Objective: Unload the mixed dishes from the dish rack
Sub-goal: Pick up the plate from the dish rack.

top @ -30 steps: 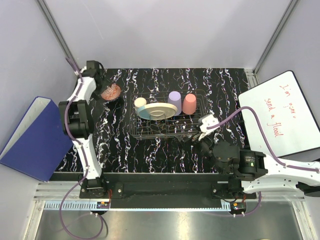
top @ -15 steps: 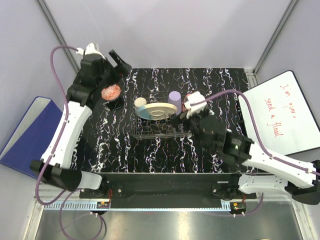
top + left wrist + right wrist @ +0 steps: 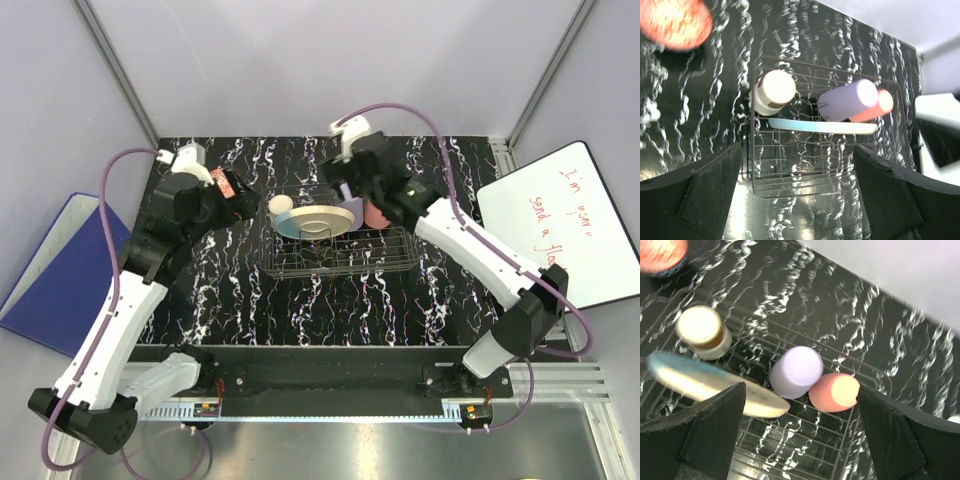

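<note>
the right tool hangs over the dish rack (image 3: 340,262) and the left one over the worktop just left of it, both with fingers spread wide and nothing between them — released, as each wrist view shows. the mottled red-orange bowl (image 3: 674,21) sits on the worktop (image 3: 240,300) beyond the rack's left end, so we count it as unloaded. the plate (image 3: 315,221), the whitish cup (image 3: 281,205), the lavender cup (image 3: 796,371) and the salmon-pink cup (image 3: 834,391) are all in the rack, along its far side.

the right tool (image 3: 801,389) looks at a slant down on the lavender cup. the cup shows us its round end, so its long axis runs roughly up toward the tool, tipped a little. the salmon-pink cup touches it on the right, and the plate's rim lies just beside it on the left. the left tool (image 3: 797,150) sits further left, nearer the whitish cup at the rack's far left corner.

we judge the lavender cup falls to the right arm — a descent along that axis, with the fingers placed where neither the salmon-pink cup nor the plate crowds them.
</note>
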Controlling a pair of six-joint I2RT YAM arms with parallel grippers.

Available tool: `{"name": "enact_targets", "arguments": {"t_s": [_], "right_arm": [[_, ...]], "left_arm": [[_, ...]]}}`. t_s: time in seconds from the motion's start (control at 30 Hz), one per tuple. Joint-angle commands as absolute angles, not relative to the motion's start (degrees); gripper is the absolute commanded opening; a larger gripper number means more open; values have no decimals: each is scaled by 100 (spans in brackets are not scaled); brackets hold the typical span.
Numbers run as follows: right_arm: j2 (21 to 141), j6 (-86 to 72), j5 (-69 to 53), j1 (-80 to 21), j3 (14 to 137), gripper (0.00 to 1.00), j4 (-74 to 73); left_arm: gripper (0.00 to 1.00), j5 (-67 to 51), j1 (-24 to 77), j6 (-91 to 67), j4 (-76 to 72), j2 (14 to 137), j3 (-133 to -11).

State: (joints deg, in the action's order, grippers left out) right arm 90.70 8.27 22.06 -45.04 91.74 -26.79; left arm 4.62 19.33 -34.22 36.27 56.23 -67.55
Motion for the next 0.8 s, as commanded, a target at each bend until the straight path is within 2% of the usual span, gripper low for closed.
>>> {"name": "enact_targets", "arguments": {"t_s": [0.0, 0.07, 0.27, 0.4, 0.53, 0.77], "right_arm": [[8606, -832, 1556, -3613, 9345, 100, -2622], [8194, -896, 1591, -3595, 9046, 100, -2287], [7288, -1212, 1284, -3595, 8307, 100, -1995], [6769, -1257, 1090, -3603, 7815, 100, -1995], [6417, -1099, 1011, -3595, 7524, 100, -1969], [6161, -940, 1116, -3595, 7041, 100, -1705]], "left_arm": [[97, 106, 2583, -1927, 3392, 6134, -7294], [97, 140, 2899, -1180, 3384, 6597, -7505], [89, -526, 3428, 938, 3182, 7750, -8094], [91, -861, 3463, 1948, 3164, 8305, -8420], [95, -1098, 3472, 2460, 3032, 8525, -8621], [92, -1388, 3489, 2697, 3111, 8868, -8597]]}}
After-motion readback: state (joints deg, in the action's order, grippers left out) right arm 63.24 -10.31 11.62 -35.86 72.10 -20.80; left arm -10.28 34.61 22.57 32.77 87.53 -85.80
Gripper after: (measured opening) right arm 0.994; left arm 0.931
